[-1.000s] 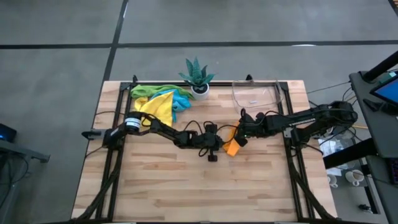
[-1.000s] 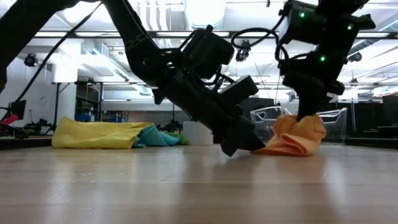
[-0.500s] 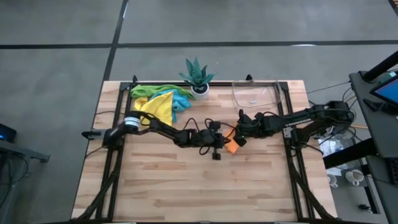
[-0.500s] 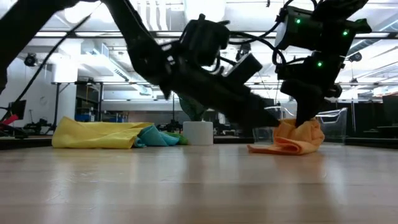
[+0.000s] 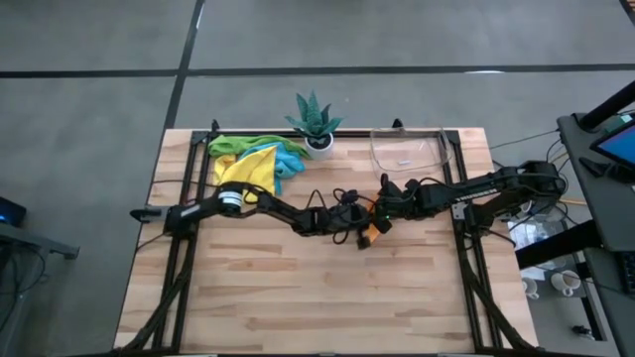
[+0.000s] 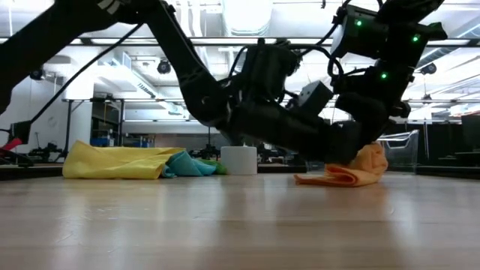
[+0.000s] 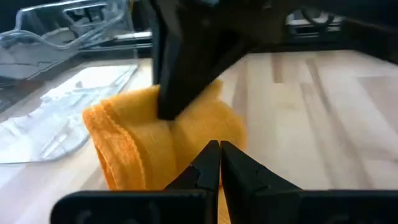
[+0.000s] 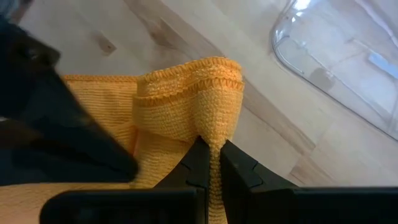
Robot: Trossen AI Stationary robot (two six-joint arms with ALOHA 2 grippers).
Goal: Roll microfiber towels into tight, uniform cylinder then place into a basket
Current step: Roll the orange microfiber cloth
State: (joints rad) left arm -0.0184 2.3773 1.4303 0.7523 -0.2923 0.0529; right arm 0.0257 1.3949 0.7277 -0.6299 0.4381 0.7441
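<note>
Low view: pale wooden tabletop (image 6: 225,225), workshop room behind.
Orange towel (image 6: 352,171) lay bunched, axis unclear; right claw (image 8: 210,163) pinched it, left claw (image 7: 219,163) clenched beside.

both arms hide most of the orange towel (image 5: 366,238) from above.

overhead, table-level, two close wrist views

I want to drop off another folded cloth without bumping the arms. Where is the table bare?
The near half of the table is bare wood. Crowded: the middle, where both grippers meet at the orange towel, and the far edge with towel pile, plant and basket.
</note>
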